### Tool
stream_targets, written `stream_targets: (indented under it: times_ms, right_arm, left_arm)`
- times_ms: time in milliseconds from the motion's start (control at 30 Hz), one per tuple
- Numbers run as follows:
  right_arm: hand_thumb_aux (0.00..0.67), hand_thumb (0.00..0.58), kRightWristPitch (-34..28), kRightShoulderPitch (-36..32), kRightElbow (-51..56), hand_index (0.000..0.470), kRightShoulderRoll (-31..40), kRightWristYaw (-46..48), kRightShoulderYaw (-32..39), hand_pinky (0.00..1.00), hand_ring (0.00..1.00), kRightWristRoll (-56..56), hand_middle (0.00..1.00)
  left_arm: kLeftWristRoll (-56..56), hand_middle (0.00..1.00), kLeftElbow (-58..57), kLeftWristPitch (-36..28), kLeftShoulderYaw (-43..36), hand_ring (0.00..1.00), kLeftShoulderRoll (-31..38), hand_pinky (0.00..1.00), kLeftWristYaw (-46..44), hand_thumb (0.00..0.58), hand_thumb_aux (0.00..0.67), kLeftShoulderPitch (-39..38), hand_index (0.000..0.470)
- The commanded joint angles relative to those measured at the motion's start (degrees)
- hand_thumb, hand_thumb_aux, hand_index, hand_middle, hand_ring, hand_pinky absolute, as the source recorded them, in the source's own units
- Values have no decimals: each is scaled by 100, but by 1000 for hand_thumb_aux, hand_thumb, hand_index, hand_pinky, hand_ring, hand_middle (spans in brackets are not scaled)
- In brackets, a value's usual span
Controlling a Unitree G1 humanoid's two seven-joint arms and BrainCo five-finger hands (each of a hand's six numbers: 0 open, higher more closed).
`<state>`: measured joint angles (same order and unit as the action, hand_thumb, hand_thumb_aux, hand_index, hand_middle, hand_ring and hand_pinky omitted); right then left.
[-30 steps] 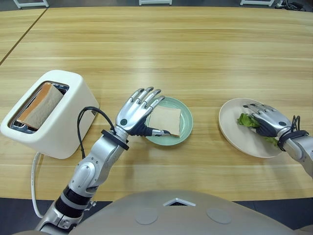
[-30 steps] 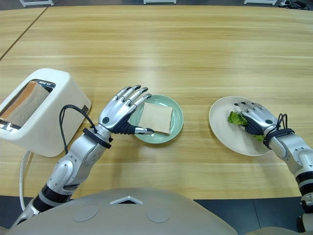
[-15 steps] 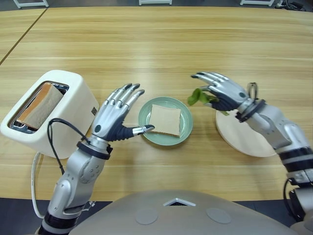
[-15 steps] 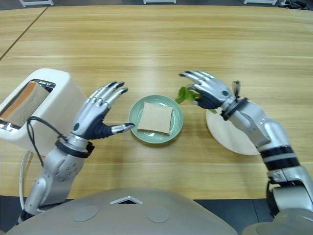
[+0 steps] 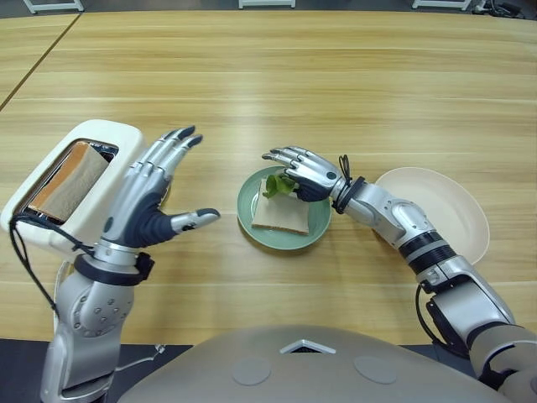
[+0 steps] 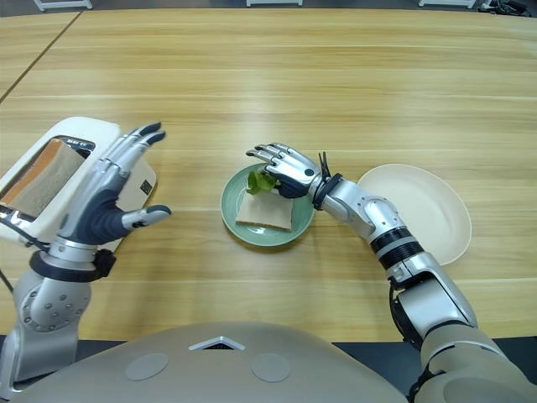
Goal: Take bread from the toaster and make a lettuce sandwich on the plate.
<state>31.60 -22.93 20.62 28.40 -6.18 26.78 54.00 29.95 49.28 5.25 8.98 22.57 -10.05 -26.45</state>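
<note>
the right hand (image 5: 300, 170) is closed on the lettuce (image 5: 278, 184) and holds it just over the bread slice (image 5: 281, 218) that lies on the green plate (image 5: 244, 214). the left hand (image 5: 151, 197) holds nothing, its fingers spread apart, just beside the toaster (image 5: 96, 133), where a 2nd slice (image 5: 69, 178) sits in the slot.

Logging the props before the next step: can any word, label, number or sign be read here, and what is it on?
No text can be read.
A small dark label on the side of the toaster, beside the left hand: too small to read.
The green plate, cream plate and table: no print seen.
</note>
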Motion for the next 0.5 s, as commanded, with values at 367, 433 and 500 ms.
stream_targets:
  times_ms: [367, 433, 500]
  right_arm:
    - [247, 349, -158, 398, -612, 173, 52, 351, 15, 0, 0, -268, 0]
    - [79, 128, -184, 446, -693, 55, 56, 457, 23, 0, 0, -316, 0]
    - [0, 0, -224, 479, -701, 0, 80, 548, 46, 0, 0, -286, 0]
  left_arm:
    - [-594, 0, 190, 88, 2453, 0, 405, 0, -427, 0, 0, -107, 0]
    - [-548, 0, 57, 84, 2653, 0, 454, 0, -498, 0, 0, -145, 0]
    - [-439, 0, -74, 90, 2767, 0, 480, 0, -563, 0, 0, -200, 0]
